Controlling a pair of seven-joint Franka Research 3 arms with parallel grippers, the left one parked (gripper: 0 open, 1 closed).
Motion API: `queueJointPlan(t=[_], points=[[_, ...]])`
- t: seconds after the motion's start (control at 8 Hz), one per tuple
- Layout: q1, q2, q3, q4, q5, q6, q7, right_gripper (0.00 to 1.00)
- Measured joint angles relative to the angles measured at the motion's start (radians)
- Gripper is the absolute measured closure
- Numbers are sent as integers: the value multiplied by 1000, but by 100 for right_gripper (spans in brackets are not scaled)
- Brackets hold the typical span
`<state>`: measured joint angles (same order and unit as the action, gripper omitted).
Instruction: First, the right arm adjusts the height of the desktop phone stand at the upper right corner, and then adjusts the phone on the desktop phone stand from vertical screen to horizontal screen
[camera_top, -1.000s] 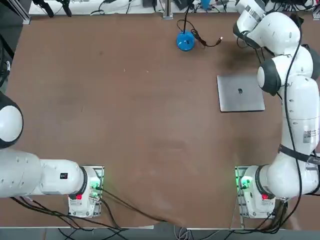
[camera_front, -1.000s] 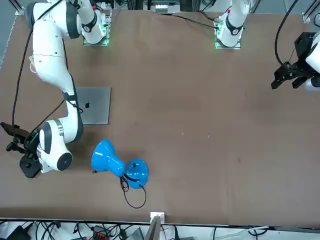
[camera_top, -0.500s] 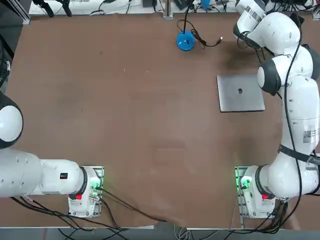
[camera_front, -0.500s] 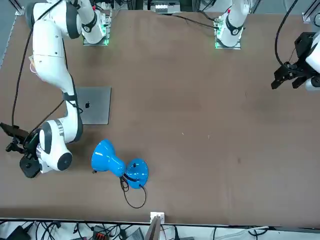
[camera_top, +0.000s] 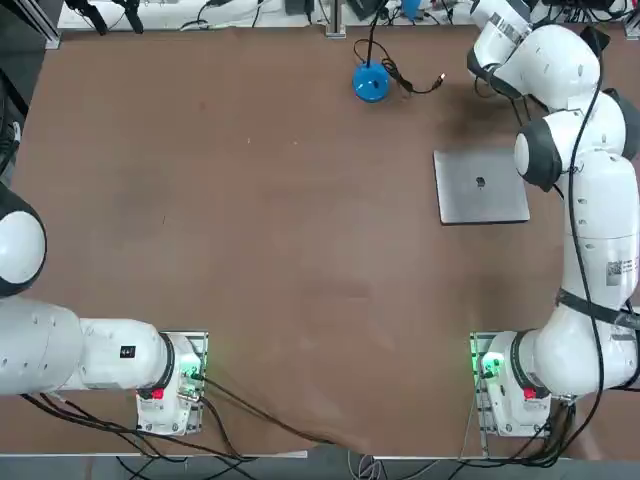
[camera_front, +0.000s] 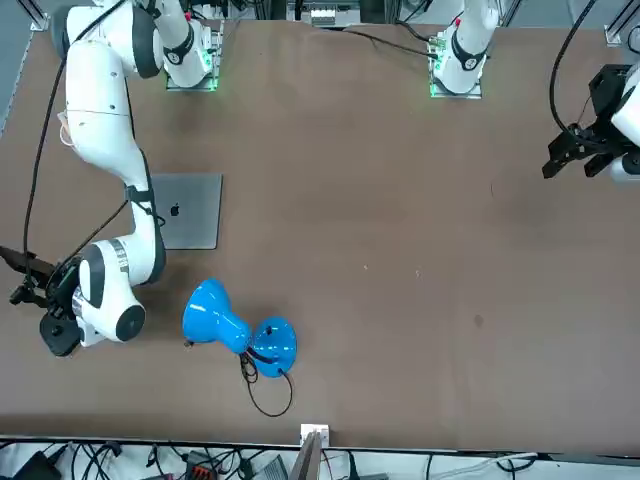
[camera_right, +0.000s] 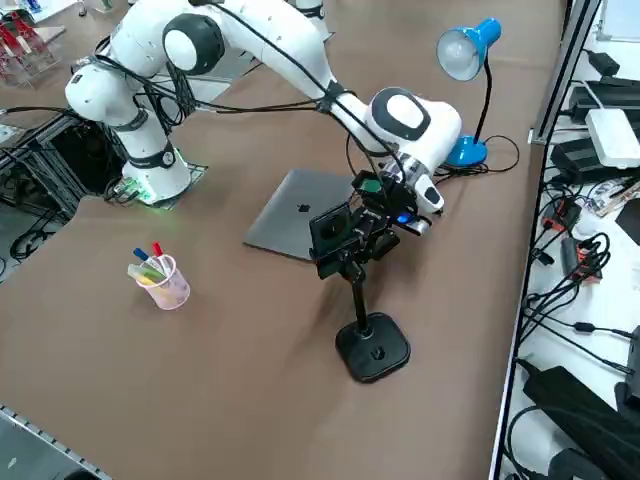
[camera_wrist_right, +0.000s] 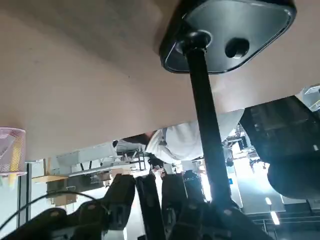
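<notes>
In the right side view, my large white arm reaches past the silver laptop, with the blue lamp at the laptop's two o'clock and the desktop phone stand at five. My right gripper is at the stand's head, partly closed; any hold I cannot tell. The pen cup sits at eight.

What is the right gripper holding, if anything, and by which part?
I can't tell: the right gripper is near the phone stand's upper pole; any hold is hidden.
</notes>
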<state>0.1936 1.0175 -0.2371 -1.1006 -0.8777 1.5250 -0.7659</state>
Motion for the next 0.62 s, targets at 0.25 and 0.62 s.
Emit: queueJointPlan(t=[0.25, 0.62], points=[[1, 0, 0, 0, -5, -12, 0, 65], [2, 1, 0, 0, -6, -20, 0, 77]])
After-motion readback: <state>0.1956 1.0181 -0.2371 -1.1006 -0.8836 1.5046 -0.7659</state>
